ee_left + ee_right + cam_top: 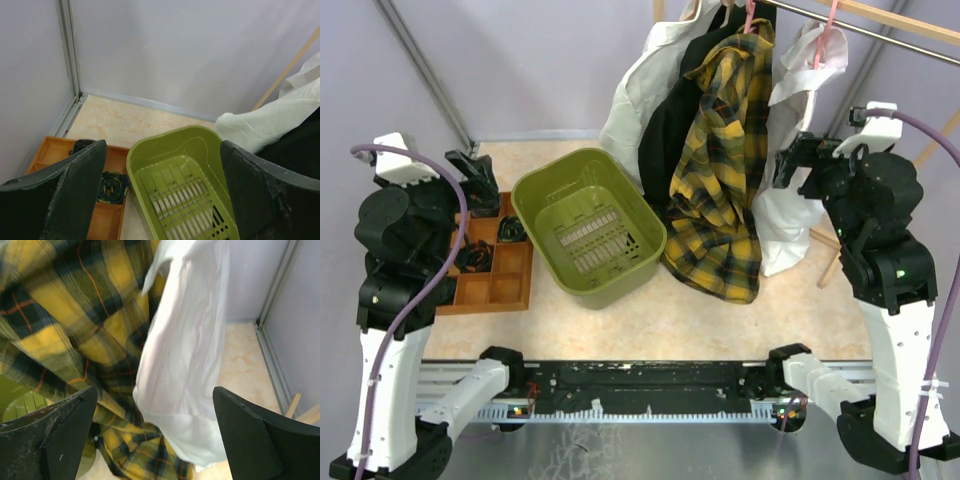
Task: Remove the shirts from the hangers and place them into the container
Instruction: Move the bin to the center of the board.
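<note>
Overall, the table [580, 320] carries every item, and both arms are bolted at its near edge.

1. Shirts. Four garments hang in one bunch at the far right of the table, their lower ends reaching the surface. From left to right these are the cream shirt [640, 90], the black shirt [665, 140], the plaid shirt [720, 190] and the white shirt [790, 215]. The plaid hem lies just beside the right side of the container.

2. Container. The green container [590, 200] stands on the table, left of the bunch and turned at an angle. No garment lies inside; its slotted bottom is fully exposed.

3. Tray. An orange tray [505, 290] sits just beside the left side of the container and holds a few small dark items.

4. Right gripper. The right gripper [800, 155] is raised beside the right edge of the bunch, jaws spread wide and holding nothing. In the right wrist view the white shirt hangs directly ahead, framed between the two fingers, with the plaid shirt toward the left finger [55, 440]. Contact with the cloth cannot be confirmed.

5. Left gripper. The left gripper [480, 185] is above the far end of the tray, jaws likewise fully apart and holding nothing. In the left wrist view the container lies ahead and below, between the fingers, clear of both.

6. Hangers. Two pink hangers [750, 15] show at the top of the bunch, hooked over the rail [880, 25]. Other hangers are hidden by cloth.
</note>
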Controlling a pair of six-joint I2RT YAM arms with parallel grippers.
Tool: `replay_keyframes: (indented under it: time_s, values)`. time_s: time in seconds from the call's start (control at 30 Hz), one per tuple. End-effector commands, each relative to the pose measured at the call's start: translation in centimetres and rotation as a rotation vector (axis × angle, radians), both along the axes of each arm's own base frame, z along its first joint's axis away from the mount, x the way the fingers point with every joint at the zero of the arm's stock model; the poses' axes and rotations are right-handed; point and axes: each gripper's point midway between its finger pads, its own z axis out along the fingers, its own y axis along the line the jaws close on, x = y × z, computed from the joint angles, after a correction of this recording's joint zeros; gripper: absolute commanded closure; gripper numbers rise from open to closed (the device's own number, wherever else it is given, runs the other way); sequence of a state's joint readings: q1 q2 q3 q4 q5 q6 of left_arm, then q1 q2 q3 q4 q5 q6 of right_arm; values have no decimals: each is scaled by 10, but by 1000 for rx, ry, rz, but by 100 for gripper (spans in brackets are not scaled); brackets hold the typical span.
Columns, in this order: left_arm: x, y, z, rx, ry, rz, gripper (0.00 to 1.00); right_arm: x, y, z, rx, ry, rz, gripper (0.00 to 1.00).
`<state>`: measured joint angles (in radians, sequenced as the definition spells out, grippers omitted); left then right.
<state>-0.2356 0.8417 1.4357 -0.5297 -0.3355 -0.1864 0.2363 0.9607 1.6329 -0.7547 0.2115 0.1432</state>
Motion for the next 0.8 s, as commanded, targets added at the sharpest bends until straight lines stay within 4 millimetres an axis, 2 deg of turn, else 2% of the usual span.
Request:
replay_keyframes:
  time_s: [0.0, 0.17, 0.3, 0.37, 0.47, 0.57, 0.77]
  values:
    - [-2, -3, -10, -39, -8, -29, 0, -16, 5, -11, 74, -2, 40, 1]
    - [-10, -5, -35, -79, 22, -56, 0, -49, 26, -31, 150, -12, 184, 1]
    - [-17, -15, -60, -113, 70, -120, 0, -89, 59, -42, 241, -40, 402, 1]
    - [-21, -23, -73, -148, 97, -162, 0, -110, 76, -54, 284, -25, 515, 1]
    - [-27, -36, -92, -196, 131, -233, 0, -136, 85, -78, 323, 27, 587, 1]
    - [-29, -53, -109, -248, 156, -323, 0, -149, 88, -113, 367, 116, 592, 1]
    - [-32, -84, -144, -335, 267, -488, 1, -143, 75, -172, 439, 286, 445, 1]
